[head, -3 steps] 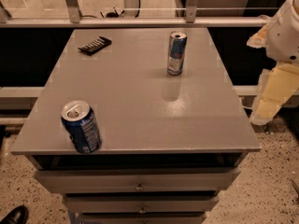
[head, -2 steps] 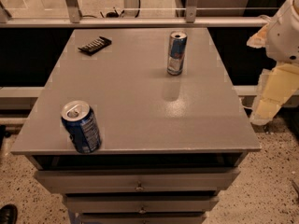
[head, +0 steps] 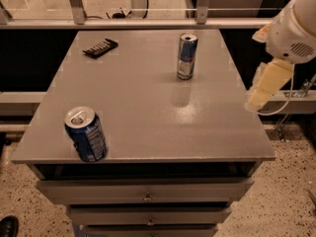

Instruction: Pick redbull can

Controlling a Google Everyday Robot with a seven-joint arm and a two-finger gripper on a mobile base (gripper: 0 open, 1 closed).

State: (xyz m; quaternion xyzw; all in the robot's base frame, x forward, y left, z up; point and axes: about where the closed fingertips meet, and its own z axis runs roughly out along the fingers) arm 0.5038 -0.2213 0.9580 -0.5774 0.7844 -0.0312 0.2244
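The redbull can (head: 186, 56), tall and slim with blue and silver panels and a silver top, stands upright on the grey table (head: 148, 107), toward its far right. My gripper (head: 257, 100), cream-coloured under a white arm, hangs off the table's right edge. It is to the right of the can, nearer the camera, and well apart from it. It holds nothing that I can see.
A wider dark-blue soda can (head: 86, 135) stands at the table's near left corner. A flat black object (head: 100, 47) lies at the far left. A railing (head: 148, 22) runs behind the table. Drawers (head: 145, 196) sit below the tabletop.
My gripper has shifted a little to the left, closer to the table's right edge. The cans and the black object have not moved.
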